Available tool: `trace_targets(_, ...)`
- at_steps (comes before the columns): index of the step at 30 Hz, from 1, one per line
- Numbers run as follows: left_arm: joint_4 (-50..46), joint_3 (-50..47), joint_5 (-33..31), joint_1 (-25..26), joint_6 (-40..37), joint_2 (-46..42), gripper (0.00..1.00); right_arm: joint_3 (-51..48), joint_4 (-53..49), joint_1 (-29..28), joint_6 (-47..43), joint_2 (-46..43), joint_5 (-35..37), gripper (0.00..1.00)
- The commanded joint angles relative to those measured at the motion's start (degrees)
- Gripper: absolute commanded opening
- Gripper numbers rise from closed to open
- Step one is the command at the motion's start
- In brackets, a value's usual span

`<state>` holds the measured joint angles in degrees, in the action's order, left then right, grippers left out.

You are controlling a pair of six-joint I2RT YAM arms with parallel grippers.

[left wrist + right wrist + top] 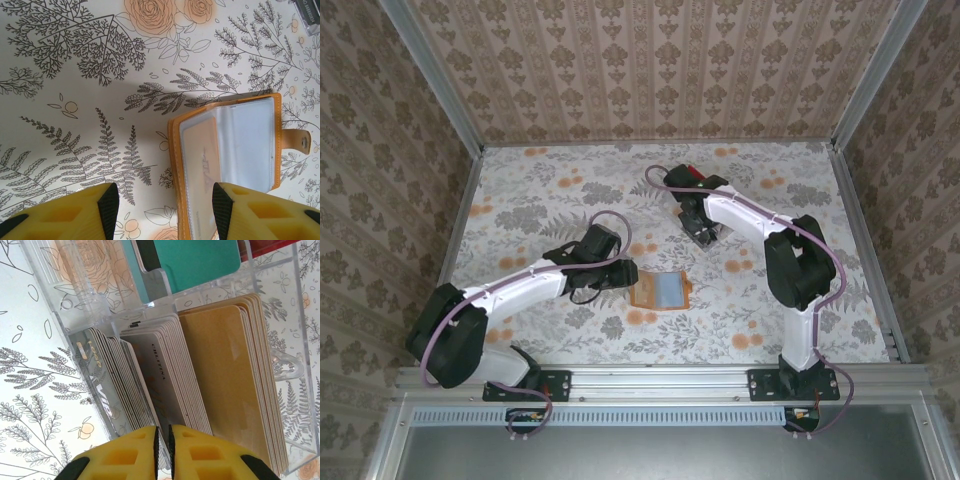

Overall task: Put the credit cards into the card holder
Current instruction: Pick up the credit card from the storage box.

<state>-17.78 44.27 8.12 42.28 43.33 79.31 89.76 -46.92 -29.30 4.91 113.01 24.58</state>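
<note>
The card holder (250, 145) lies open on the table, orange-tan with clear pockets; a beige card (202, 155) sits in its left pocket. My left gripper (165, 210) hovers open over its left edge, one pad above the table and one above the holder (661, 291). The credit cards stand on edge in a clear rack (55, 305): grey ones (100, 385), white ones (160, 380), beige ones (225, 375), with a teal card (200, 260) and a red one (270, 246) behind. My right gripper (163, 450) is just above the grey and white stacks, its pads open by a thin slit.
The holder's snap tab (297, 140) sticks out to the right. The clear rack (700, 228) sits mid-table under the right arm, with a red item (688, 176) behind it. Patterned walls enclose the flowered table (540, 200).
</note>
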Motion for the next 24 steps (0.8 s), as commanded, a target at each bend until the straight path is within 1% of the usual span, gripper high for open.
trace_targets(1, -0.25, 0.81, 0.60, -0.28, 0.63, 0.36, 0.55, 1.44, -2.73, 0.47, 0.89, 1.81, -2.80, 0.16)
trace_targets(4, -0.30, 0.90, 0.58, -0.32, 0.60, 0.47, 0.55, 1.63, -2.98, 0.62, 0.72, 2.10, -3.34, 0.19)
trace_targets(8, -0.32, 0.99, 0.67, -0.34, 0.60, 0.67, 0.55, 1.72, -3.06, 0.60, 0.48, 2.38, -4.15, 0.19)
trace_targets(10, -0.34, 0.99, 0.62, -0.27, 0.53, 0.66, 0.55, 1.91, -3.18, 0.62, 0.60, 2.40, -4.04, 0.17)
trace_targets(12, -0.39, 0.89, 0.66, -0.31, 0.52, 0.58, 0.55, 2.12, -3.39, 0.65, 0.62, 2.34, -3.83, 0.11)
trace_targets(13, -0.35, 0.75, 0.58, -0.34, 0.53, 0.49, 0.55, 2.27, -3.62, 0.64, 0.80, 1.89, -3.72, 0.11)
trace_targets(20, -0.64, 0.71, 0.41, -0.29, 0.50, 0.06, 0.55, 3.82, -5.68, 0.68, 0.06, -0.74, -3.41, 0.09)
trace_targets(24, -0.93, 1.02, 0.23, -0.28, 0.42, -0.23, 0.55, 4.38, -7.46, 0.65, 1.94, -1.87, -3.48, 0.09)
